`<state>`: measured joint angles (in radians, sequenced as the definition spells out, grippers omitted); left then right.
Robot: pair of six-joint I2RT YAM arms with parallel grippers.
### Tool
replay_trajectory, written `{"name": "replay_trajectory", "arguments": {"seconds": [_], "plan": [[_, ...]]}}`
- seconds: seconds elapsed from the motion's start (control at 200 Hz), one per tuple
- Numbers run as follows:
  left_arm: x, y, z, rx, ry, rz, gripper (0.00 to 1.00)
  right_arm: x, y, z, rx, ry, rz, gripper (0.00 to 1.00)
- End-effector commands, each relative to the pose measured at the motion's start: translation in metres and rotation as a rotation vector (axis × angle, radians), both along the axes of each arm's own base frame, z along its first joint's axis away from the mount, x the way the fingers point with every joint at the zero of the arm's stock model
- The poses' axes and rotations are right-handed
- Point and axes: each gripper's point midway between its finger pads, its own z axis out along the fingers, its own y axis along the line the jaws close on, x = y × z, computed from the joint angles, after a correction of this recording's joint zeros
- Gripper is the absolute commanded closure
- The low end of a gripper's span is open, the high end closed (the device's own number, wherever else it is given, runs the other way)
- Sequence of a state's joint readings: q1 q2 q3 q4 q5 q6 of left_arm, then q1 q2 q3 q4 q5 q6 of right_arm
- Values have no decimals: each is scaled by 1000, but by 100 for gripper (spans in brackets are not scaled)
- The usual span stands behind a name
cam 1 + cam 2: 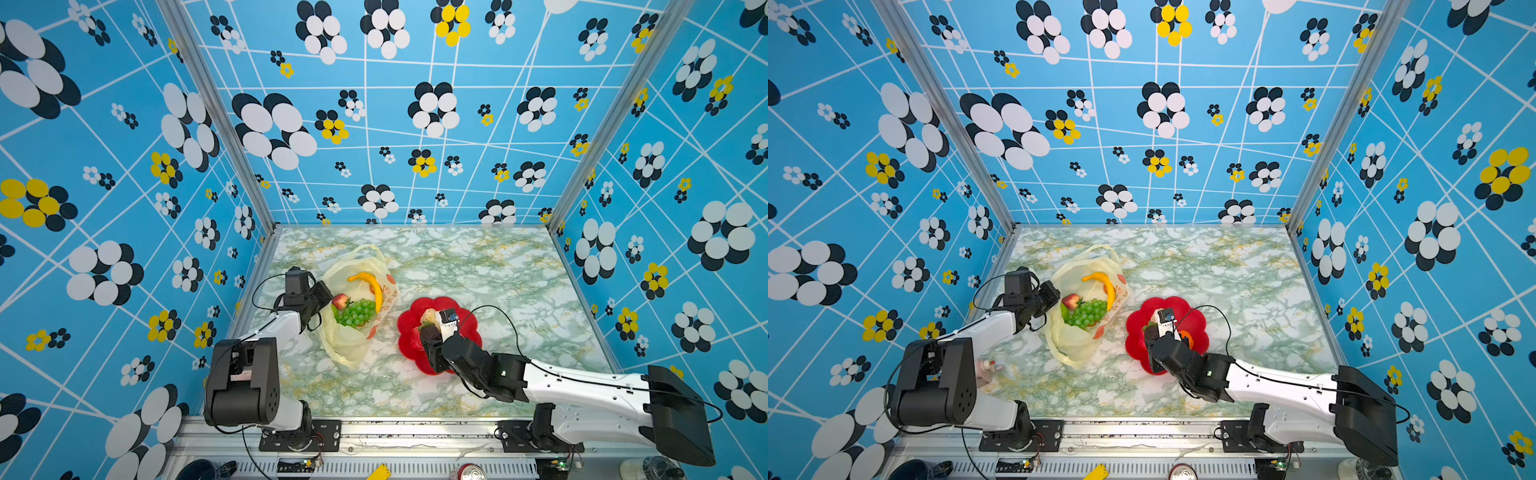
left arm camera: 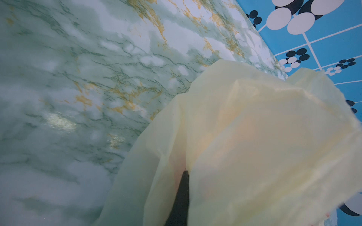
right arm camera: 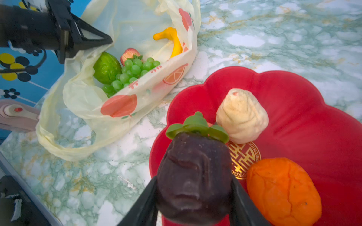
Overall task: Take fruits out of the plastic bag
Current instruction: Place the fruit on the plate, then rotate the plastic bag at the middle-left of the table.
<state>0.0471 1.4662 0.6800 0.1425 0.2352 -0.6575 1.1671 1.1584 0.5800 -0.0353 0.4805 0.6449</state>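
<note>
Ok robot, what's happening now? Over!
Left hand shut on plastic bag rim. Right hand holding dark purple fruit at red plate. Banana, grapes, apple, green fruit in bag. Path clear.

A gold sign (image 3: 243, 159), seemingly double happiness, marks the red plate (image 3: 313, 109).

Both top views high, looking down, wrist views close, sharing plastic bag (image 2: 254, 137)

An open, thin pale-yellow plastic bag (image 3: 88, 101) holds a yellow banana (image 3: 175, 43), red apple (image 3: 128, 54), green grape bunch (image 3: 133, 72) and bumpy green fruit (image 3: 106, 67), while a cream piece (image 3: 242, 117) and orange (image 3: 282, 191) lie on the red plate (image 3: 293, 109) and a dark purple piece (image 3: 194, 176) is held over it.
</note>
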Motion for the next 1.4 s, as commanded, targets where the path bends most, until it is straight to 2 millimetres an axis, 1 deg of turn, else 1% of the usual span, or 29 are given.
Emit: {"name": "replay_trajectory", "arguments": {"seconds": [0.0, 0.265, 0.375, 0.52, 0.665, 0.815, 0.985, 1.095, 1.18, 1.25, 1.395], "plan": [[-5, 2, 1, 26, -4, -2, 100, -7, -15, -16, -15, 11, -49, 50], [-6, 3, 5, 33, -8, 0, 100, -5, -10, -34, -27, 16, -48, 48], [-8, 5, 7, 39, -13, 6, 100, -4, -12, -39, -35, 21, -66, 43], [-8, 6, 10, 43, -19, 10, 100, -3, -17, -43, -38, 27, -91, 37], [-8, 7, 10, 46, -18, 13, 100, 0, -18, -46, -49, 47, -105, 34], [-9, 8, 10, 48, -19, 14, 100, 0, -18, -47, -63, 66, -112, 33], [-6, 3, 10, 34, -14, -6, 100, -1, -14, -39, -66, 76, -90, 34], [3, -5, 16, 43, -10, -38, 100, -3, -11, -33, -60, 89, -79, 32], [15, -17, 21, 58, -2, -85, 100, 0, -9, -20, -53, 81, -83, 27], [28, -31, 25, 59, -6, -132, 100, 3, -7, -9, -46, 67, -87, 24], [58, -55, 28, 44, -6, -221, 100, 16, 1, 10, -25, 59, -99, 22]]}}
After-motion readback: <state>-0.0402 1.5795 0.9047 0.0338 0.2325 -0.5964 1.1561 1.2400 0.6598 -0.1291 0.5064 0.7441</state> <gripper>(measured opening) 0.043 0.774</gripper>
